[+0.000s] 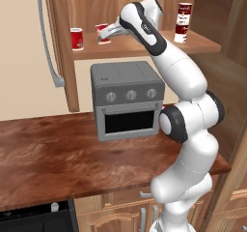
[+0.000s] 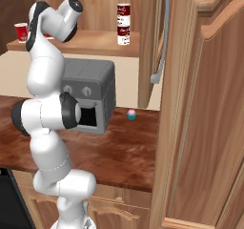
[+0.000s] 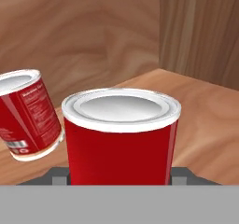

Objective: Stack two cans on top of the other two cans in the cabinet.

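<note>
Plain red can [image 3: 120, 148] w/ pale rim tilted a little, top leaning left, at plank shelf [image 1: 144, 46] of cabinet [image 1: 96, 4], left-centre of shelf in left base view [image 1: 102, 33]. Sits betw. the two dark fingertips [image 3: 59, 174] in hand view, one tip tight against each side of can. Gripper [image 3: 119, 174] closed in on it, jaws about a can-width apart, gripping can body low down. Can't tell if can bottom is on the plank or just off it.

Labelled red can [image 3: 28, 115] just beside it, not touching; shown tilted in hand view, upright at left end of shelf in left base view [image 1: 76, 38] and right base view [image 2: 21, 32]. Gripper [image 1: 109, 32] reaching in from the right, wrist level w/ the shelf.

Well apart, toward right end of shelf: white can w/ red band [image 1: 185, 9] stacked square on dark-red-over-white can [image 1: 181, 33], both upright, also seen in right base view [image 2: 123, 11] [image 2: 123, 35].

Cabinet doors open; long curved grey door handle [image 1: 48, 42] at left, another at right [image 2: 162, 37]. Grey toaster oven [image 1: 128, 100] below shelf on brown counter [image 1: 48, 153], door shut, three knobs on front. Small pink-topped thing [image 2: 131, 114] on counter, right of oven, near back wall.
</note>
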